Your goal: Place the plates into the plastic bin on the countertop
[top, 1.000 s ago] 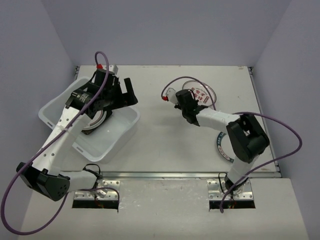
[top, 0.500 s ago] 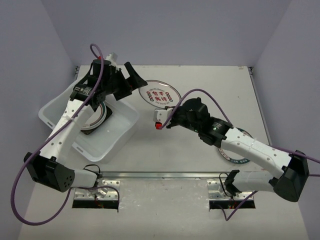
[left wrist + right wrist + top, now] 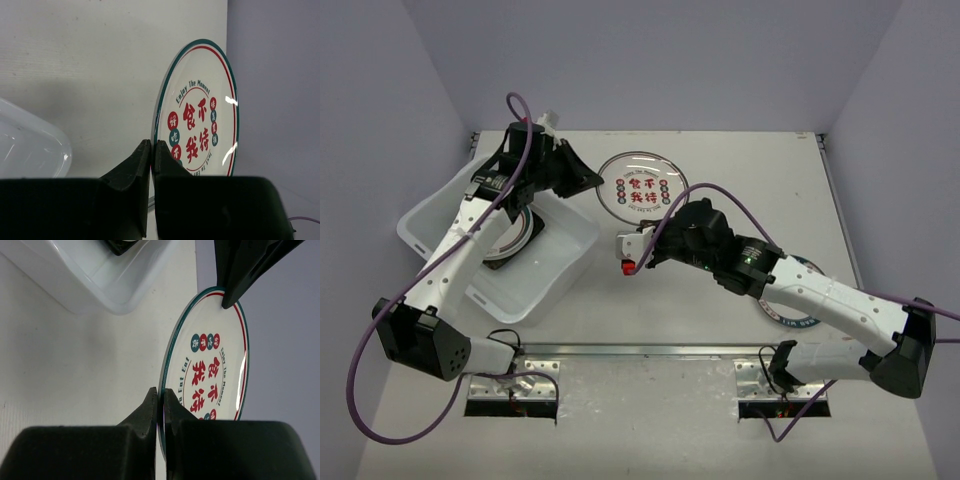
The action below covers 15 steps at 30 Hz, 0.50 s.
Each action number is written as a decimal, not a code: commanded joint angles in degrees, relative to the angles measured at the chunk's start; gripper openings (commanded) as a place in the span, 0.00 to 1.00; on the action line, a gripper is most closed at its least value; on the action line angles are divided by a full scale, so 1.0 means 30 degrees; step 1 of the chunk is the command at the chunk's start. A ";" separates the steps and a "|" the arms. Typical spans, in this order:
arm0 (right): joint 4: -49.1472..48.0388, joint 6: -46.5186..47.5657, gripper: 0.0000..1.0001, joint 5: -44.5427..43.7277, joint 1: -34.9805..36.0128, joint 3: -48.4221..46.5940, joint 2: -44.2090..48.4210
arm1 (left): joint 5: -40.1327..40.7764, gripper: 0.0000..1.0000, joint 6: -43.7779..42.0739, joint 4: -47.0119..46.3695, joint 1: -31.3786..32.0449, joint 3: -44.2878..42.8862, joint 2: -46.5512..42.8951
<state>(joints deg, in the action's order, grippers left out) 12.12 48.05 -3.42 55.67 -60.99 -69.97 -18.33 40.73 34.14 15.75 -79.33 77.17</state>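
Barely apart on plate [image 3: 215,365]: right tool [image 3: 161,392]

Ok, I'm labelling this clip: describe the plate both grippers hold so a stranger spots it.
Find the plastic bin on the left. Past its far right corner is the round plate, pinched at the rim by the left gripper and right gripper. Unlike the plate under the right arm, its big red characters show fully.

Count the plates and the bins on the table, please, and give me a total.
Bins: 1
Plates: 3, namely the middle plate, one inside the bin, and one half hidden on the right
Total: 4
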 commanded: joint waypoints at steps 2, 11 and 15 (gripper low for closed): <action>-0.3451 -0.0018 0.00 0.0787 0.0280 -0.0736 0.0355 | -0.2385 0.00 -0.0714 -0.0767 0.0229 0.0367 -0.0410; -0.5201 -0.0908 0.62 -0.0453 0.0273 0.0566 0.0950 | -0.1419 0.00 -0.0113 -0.2085 -0.0747 0.0414 -0.1613; -0.5417 -0.1711 0.99 -0.1074 0.0247 0.1009 0.1158 | -0.0411 0.00 0.0562 -0.2251 -0.1356 0.0675 -0.2028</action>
<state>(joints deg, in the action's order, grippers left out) 3.91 45.59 -4.07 56.12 -58.52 -68.85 -20.12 40.01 32.36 13.52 -77.57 74.84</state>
